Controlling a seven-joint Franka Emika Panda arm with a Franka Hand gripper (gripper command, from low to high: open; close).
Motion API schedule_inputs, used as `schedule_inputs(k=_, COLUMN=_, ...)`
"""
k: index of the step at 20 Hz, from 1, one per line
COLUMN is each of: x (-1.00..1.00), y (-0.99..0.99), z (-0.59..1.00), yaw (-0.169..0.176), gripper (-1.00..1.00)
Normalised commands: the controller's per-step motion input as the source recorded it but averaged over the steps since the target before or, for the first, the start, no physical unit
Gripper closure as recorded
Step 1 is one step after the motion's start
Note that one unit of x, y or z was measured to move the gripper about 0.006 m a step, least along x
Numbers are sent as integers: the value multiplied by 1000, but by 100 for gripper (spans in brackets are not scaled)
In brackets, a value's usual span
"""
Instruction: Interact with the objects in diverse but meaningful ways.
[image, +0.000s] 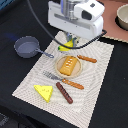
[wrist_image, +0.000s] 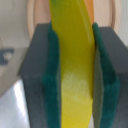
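My gripper (image: 67, 44) hangs over the far edge of the placemat, shut on the yellow banana (image: 65, 48). Close up in the wrist view, the banana (wrist_image: 75, 70) fills the gap between the green pads (wrist_image: 52, 80). The golden-brown bread loaf (image: 70, 64) lies on a tan plate (image: 60, 70) just in front of the gripper. Near the front of the mat are the yellow cheese wedge (image: 44, 91) and the brown sausage (image: 64, 92). The grey saucepan (image: 26, 46) with its blue handle stands off the mat at the exterior view's left.
A striped placemat (image: 30, 80) covers the dark table. A fork with an orange handle (image: 64, 80) lies in front of the plate, and an orange-handled utensil (image: 86, 58) beside it. A bowl (image: 122, 17) sits at the far right on a pinkish board.
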Motion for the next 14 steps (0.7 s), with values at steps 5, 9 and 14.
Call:
schedule_inputs(k=5, x=-248, y=-926, z=120, yaw=0, gripper=100)
schedule_inputs(k=9, x=-324, y=-898, z=1, yaw=0, gripper=100)
schedule_inputs(k=14, x=-356, y=-742, z=-118, yaw=0, gripper=100)
